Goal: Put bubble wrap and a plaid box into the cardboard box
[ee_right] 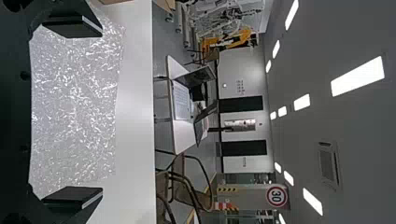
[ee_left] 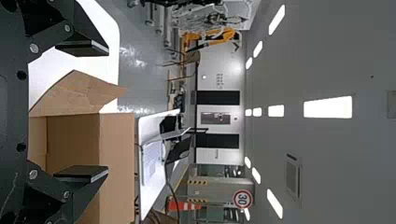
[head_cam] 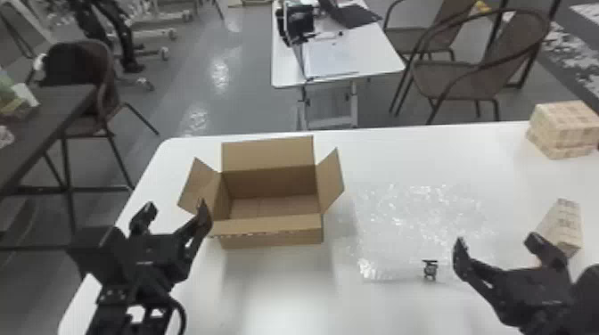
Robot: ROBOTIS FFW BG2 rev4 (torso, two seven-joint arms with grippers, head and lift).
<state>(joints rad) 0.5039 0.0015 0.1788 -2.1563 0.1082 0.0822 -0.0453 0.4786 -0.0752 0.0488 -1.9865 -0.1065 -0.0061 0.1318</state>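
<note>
Lying near the right pincer [head_cam: 495, 241], whose fingers stand wide apart, is the bubble wrap [head_cam: 410, 222].

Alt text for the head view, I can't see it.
Open brown cardboard box on a white table, crinkled clear bubble wrap to its right, a beige plaid box in the far right corner; black left gripper and right gripper hover, open.

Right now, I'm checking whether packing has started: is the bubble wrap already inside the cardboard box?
No, the bubble wrap lies spread on the table, beside the open cardboard box.
</note>
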